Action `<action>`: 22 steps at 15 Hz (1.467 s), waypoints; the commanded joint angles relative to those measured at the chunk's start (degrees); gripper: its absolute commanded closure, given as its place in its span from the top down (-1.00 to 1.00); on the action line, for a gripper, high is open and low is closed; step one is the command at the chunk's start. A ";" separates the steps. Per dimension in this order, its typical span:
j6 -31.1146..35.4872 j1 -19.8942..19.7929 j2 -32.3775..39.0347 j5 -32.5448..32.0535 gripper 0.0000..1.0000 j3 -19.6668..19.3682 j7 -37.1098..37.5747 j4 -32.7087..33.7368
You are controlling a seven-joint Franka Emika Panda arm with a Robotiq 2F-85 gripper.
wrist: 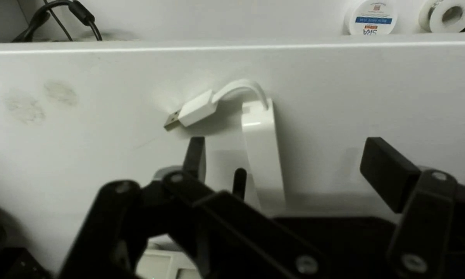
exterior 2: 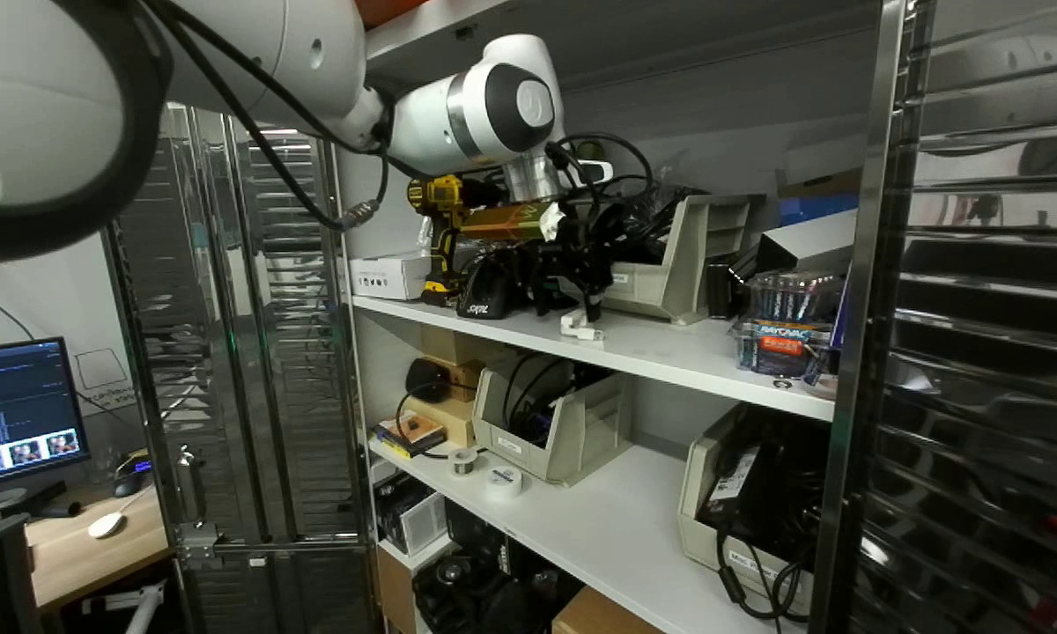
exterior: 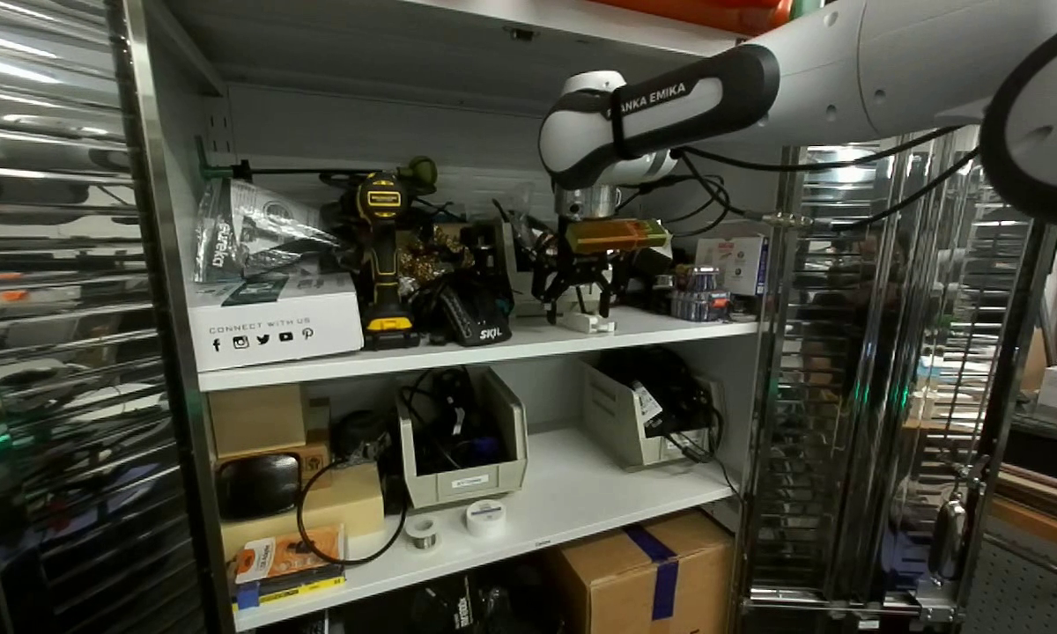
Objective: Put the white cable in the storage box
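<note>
The white cable is a long white block with a short bent lead and a USB plug. It lies on the upper shelf, near its front edge, and shows small in both exterior views. My gripper is open and empty above it; in the wrist view the white block lies between the two fingers, nearer the left one. The gripper also shows in both exterior views. Grey storage boxes stand on the upper shelf and the middle shelf; which one is meant I cannot tell.
On the upper shelf stand a yellow-black drill, a black SKIL item, a white carton and battery packs. Metal doors flank the cabinet. Spools sit on the middle shelf.
</note>
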 commanded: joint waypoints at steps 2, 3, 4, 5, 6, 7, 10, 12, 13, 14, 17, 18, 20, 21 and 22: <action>-3.75 -0.12 3.88 0.68 0.43 0.61 -2.36 7.16; -4.14 -0.17 4.21 0.89 0.43 0.73 -2.76 7.64; -4.69 -0.22 4.49 1.09 0.27 0.86 -3.15 7.99; -5.53 -0.43 4.46 1.84 0.11 1.25 -3.69 7.97; -6.05 -0.50 4.46 2.36 -0.08 1.52 -4.16 7.88; -6.24 -0.41 4.17 2.69 -0.22 1.67 -4.06 7.31; -7.07 -0.14 2.73 3.33 -0.66 2.44 -4.27 4.92; -7.56 0.33 0.86 3.00 -0.85 2.70 -3.41 2.47; -7.46 0.58 -0.47 2.83 -0.89 2.82 -2.36 0.73; -7.35 0.92 -1.90 2.65 -0.79 2.87 -0.92 -1.19; -3.05 2.74 -7.71 0.81 -0.78 2.14 5.96 -10.13; -1.15 3.41 -9.33 0.05 -0.78 1.92 8.69 -12.83; 5.23 4.90 -12.60 -2.32 -0.79 1.45 15.68 -18.29; 8.48 5.03 -14.28 -2.94 -0.79 1.46 18.35 -21.14; 11.66 5.14 -15.95 -3.80 -0.79 1.25 21.08 -24.01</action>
